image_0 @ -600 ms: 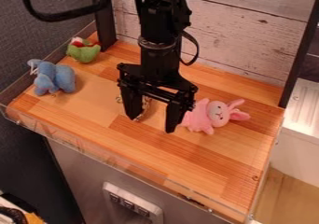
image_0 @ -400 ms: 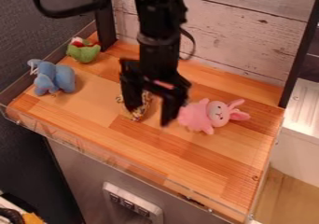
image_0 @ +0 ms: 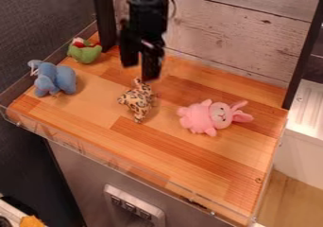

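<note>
While the hand (image_0: 140, 71) hangs, fingers (image_0: 151, 70) spread, the walled counter (image_0: 189, 150) holds four toys (image_0: 200, 118) (the spotted toy (image_0: 137, 100) nearest).

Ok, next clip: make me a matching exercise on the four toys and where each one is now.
1. Elephant
2. Pink rabbit
3. Spotted toy
4. Green toy

A. Nearest the gripper
B. Close to the dark post
C. Furthest left in the view
D. Furthest right of the toys

Pairs: 1-C, 2-D, 3-A, 4-B
</note>
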Controlling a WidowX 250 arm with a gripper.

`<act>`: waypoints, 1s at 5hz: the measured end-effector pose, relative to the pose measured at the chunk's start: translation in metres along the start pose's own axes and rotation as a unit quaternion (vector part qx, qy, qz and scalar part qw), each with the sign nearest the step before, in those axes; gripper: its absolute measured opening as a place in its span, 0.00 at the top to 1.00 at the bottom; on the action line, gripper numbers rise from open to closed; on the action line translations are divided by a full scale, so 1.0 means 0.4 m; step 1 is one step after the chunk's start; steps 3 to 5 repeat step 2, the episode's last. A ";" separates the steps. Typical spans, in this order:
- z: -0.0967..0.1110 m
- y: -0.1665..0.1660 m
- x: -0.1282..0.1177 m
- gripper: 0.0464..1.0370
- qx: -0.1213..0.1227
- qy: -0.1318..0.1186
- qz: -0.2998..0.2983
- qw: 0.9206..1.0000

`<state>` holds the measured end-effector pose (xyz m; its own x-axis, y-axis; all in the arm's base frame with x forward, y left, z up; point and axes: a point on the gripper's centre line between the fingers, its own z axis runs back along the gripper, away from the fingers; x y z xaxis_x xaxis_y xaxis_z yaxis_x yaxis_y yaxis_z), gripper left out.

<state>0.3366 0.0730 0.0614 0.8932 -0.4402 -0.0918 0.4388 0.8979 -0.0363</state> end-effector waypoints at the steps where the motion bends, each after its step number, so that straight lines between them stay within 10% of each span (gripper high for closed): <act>1: 0.005 0.116 0.017 0.04 -0.003 -0.001 -0.025 1.000; 5: -0.001 0.213 0.003 0.04 -0.016 0.004 0.003 1.000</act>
